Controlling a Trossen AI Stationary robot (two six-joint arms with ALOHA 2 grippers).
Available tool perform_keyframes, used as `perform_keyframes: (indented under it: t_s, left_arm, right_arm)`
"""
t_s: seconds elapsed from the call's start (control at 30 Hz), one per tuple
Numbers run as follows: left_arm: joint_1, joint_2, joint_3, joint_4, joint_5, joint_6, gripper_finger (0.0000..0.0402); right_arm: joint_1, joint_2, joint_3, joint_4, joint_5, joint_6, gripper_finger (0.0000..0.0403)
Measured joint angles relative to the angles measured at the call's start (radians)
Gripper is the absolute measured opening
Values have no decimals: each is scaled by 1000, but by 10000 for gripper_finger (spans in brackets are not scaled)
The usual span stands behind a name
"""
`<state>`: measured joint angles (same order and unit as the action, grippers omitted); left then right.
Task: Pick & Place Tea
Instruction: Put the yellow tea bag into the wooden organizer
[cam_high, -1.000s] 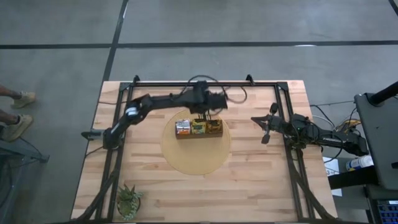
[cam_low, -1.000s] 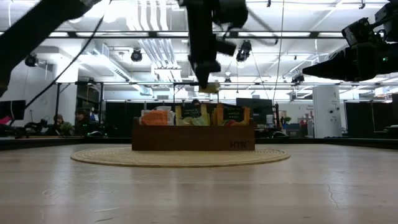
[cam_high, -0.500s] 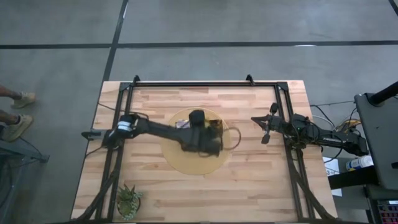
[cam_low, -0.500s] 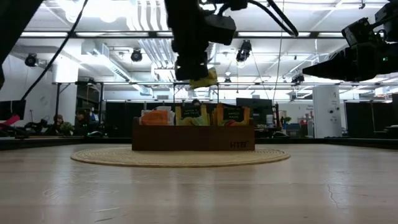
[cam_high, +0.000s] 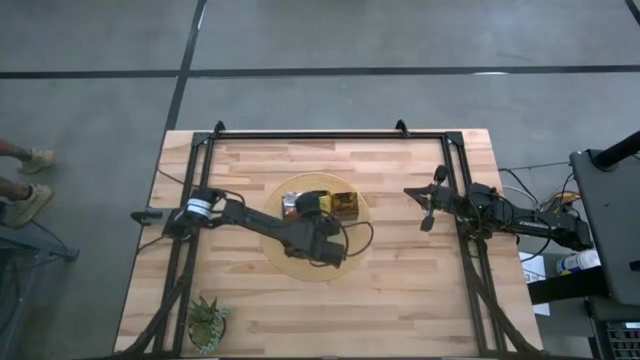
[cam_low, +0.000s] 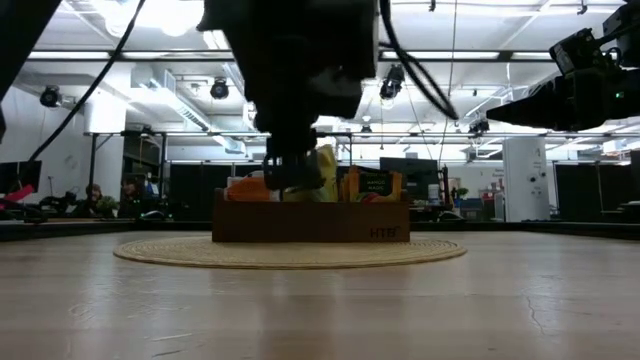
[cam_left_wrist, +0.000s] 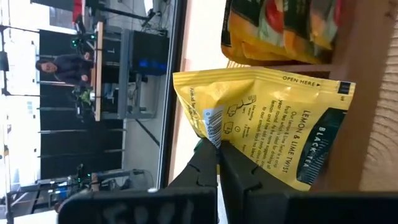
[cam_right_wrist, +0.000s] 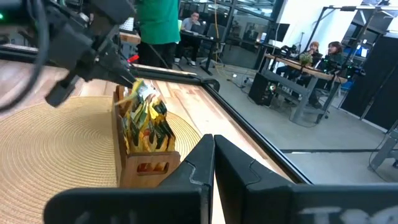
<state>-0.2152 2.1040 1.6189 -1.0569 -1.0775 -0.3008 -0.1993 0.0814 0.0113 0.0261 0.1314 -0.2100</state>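
The left gripper (cam_left_wrist: 217, 152), jaws clamped on a flat yellow paper tea sachet (cam_left_wrist: 267, 124), has moved lower over the long dark-brown wooden box (cam_low: 310, 220) on the round woven mat (cam_high: 300, 262); placement looks next. The right gripper (cam_right_wrist: 213, 146) waits closed, empty, at the table's right edge.
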Motion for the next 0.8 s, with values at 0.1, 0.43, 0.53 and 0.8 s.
perform_keyframes:
  t_s: [0.1,0.43,0.53,0.8]
  left_arm:
    - [20,0,-29,21,-1,8,0]
    - [66,0,-81,137,-24,60,0]
    - [70,0,-102,208,-20,105,0]
    - [68,0,-169,354,19,231,0]
  right_arm:
    - [0,0,0,0,0,0,9]
    - [0,0,0,0,0,0,9]
    - [0,0,0,0,0,0,9]
    - [0,0,0,0,0,0,9]
